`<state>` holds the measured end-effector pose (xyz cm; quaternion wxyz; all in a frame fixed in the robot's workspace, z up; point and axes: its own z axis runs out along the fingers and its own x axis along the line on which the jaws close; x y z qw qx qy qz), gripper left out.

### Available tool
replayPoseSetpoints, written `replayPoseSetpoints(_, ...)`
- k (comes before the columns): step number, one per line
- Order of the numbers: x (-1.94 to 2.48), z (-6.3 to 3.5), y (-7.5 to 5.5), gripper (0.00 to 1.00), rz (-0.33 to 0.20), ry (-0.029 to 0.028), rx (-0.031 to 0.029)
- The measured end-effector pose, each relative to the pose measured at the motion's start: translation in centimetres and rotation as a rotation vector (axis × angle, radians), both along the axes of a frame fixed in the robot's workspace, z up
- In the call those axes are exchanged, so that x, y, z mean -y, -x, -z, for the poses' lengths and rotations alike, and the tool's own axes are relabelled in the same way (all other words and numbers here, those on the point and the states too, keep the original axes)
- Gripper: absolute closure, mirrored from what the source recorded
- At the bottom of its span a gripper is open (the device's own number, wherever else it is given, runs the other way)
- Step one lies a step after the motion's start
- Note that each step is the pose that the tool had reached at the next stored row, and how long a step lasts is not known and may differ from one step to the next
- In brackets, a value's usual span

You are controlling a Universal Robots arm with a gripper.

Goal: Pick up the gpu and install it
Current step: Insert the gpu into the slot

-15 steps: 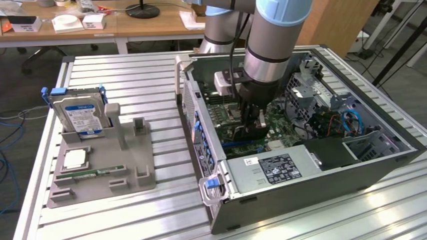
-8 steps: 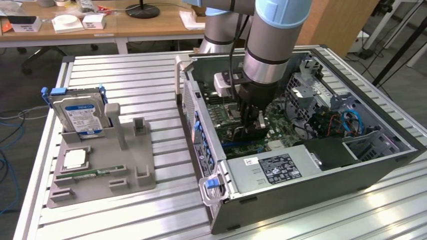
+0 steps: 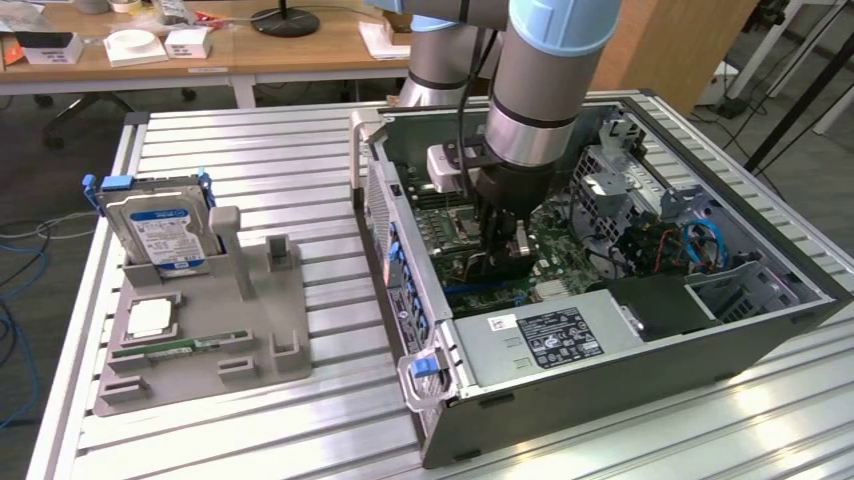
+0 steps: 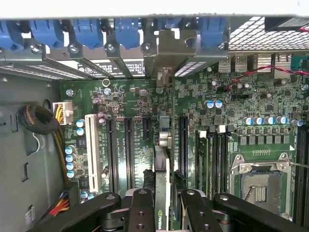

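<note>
Now, starting at the exterior view's left, the grey parts holder [image 3: 200, 330] lies on the slatted metal table [image 3: 267, 160]. A hard drive [image 3: 158, 228] with a blue-white label stands upright in its rear slot, and a narrow green memory stick [image 3: 180, 347] lies flat near its front edge. Moving right, the open computer case [image 3: 601, 340] lies on its side, its motherboard [image 3: 461, 225] facing up. The arm [image 3: 547, 80] drops straight down into the case, and the gripper [image 3: 505, 255] sits low over the board, among the expansion slots.

In the wrist view, the picture is clearer. The two black fingers [image 4: 141, 212] are clenched on the gpu [image 4: 164, 159], one on each face of the card, which stands on edge between them. The card runs away from the camera toward the rear wall of the case, and its silver end bracket [image 4: 170, 48] stands up against the row of blue slot clips [image 4: 87, 29]. The card's lower edge lines up with a long black slot [image 4: 182, 140] on the board; whether it is fully seated there cannot be told. Further along, the empty processor socket [image 4: 258, 186] sits with its metal frame, and black memory slots [image 4: 215, 159] lie between it and the card.
</note>
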<state>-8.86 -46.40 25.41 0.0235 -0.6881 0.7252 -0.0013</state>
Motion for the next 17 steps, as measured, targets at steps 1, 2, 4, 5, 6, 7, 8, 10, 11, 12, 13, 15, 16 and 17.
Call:
replayPoseSetpoints(1,0.00,0.00,0.00,0.74,0.000,0.0000,0.0000)
replayPoseSetpoints(2,-0.01,0.01,0.00,0.74,0.000,-0.0001,0.0000)
replayPoseSetpoints(4,-0.01,0.03,0.00,0.74,0.000,-0.0001,0.0000)
replayPoseSetpoints(5,-0.01,0.03,0.00,0.74,0.000,-0.0001,0.0000)
replayPoseSetpoints(6,-0.01,0.03,0.00,0.74,0.000,-0.0001,0.0000)
replayPoseSetpoints(7,-0.01,0.03,0.00,0.74,0.000,-0.0002,0.0001)
replayPoseSetpoints(8,-0.01,0.03,0.00,0.74,0.000,-0.0002,0.0001)
replayPoseSetpoints(10,-0.01,0.03,0.00,0.74,0.000,-0.0002,0.0001)
replayPoseSetpoints(11,-0.01,0.04,0.00,0.74,0.000,-0.0002,0.0001)
replayPoseSetpoints(12,-0.01,0.04,0.00,0.74,0.000,-0.0003,0.0002)
replayPoseSetpoints(13,-0.01,0.03,0.00,0.74,0.000,-0.0002,0.0002)
replayPoseSetpoints(15,-0.01,0.04,0.05,0.74,0.000,-0.0007,0.0009)
replayPoseSetpoints(16,-0.02,0.05,0.09,0.74,0.000,-0.0009,0.0013)
replayPoseSetpoints(17,-0.02,0.05,0.09,0.74,0.000,-0.0009,0.0013)
